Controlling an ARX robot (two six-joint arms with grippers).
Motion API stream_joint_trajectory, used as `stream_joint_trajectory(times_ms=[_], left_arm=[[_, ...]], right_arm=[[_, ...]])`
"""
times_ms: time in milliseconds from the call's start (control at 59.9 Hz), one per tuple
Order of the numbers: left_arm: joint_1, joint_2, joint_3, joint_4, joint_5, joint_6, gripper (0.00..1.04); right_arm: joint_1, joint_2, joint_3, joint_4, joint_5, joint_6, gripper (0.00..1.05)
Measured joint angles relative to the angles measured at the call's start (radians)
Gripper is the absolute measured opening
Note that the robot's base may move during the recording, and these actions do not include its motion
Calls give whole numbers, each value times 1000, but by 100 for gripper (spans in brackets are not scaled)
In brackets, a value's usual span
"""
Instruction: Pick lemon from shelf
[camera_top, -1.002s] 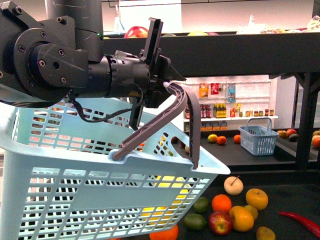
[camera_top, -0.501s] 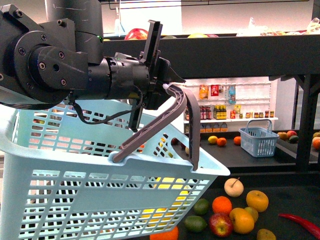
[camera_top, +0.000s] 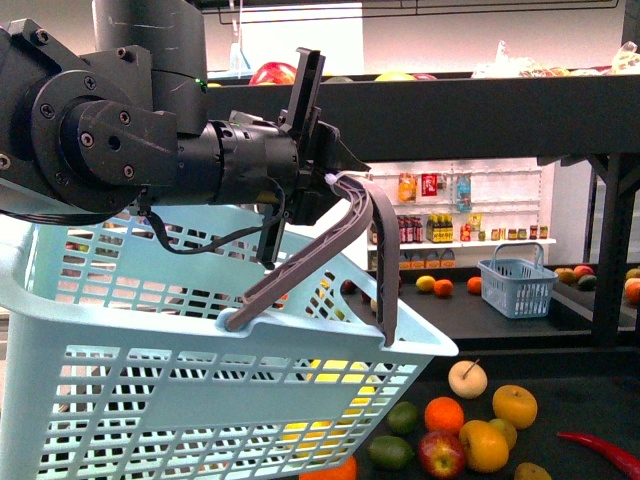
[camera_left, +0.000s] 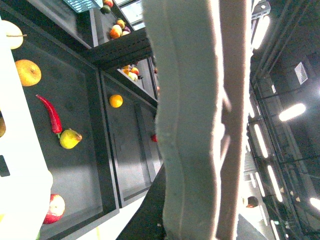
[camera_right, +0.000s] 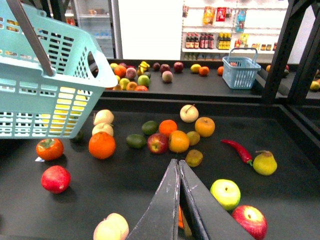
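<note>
Fingers of the right gripper are pressing together, empty, while the left gripper is clamping the basket handle. The lemon is sitting on the shelf just beside the chili (well apart from the gripper), so opening wide before descending is looking wise.

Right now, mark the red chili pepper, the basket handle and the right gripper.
red chili pepper (camera_right: 238, 150): right wrist view, middle of its curved body.
basket handle (camera_top: 322, 250): front view, middle of the grey bar sloping down to the rim.
right gripper (camera_right: 179, 162): right wrist view, where the two closed fingertips meet.
</note>
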Motion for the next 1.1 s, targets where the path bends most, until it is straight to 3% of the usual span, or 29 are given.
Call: stream_joint_trajectory(times_ms=[317, 851, 968, 1102], left_arm=[[0, 0, 0, 0, 0, 0, 7], [0, 0, 0, 0, 0, 0, 7], [0, 0, 1, -14, -23, 11, 7], [1, 2, 2, -13, -204, 20, 7]], right_arm=[[0, -1, 0, -1, 0, -1, 3], [0, -1, 0, -1, 0, 0, 97], [0, -1, 0, -1, 0, 0, 97], [0, -1, 0, -1, 0, 0, 97]])
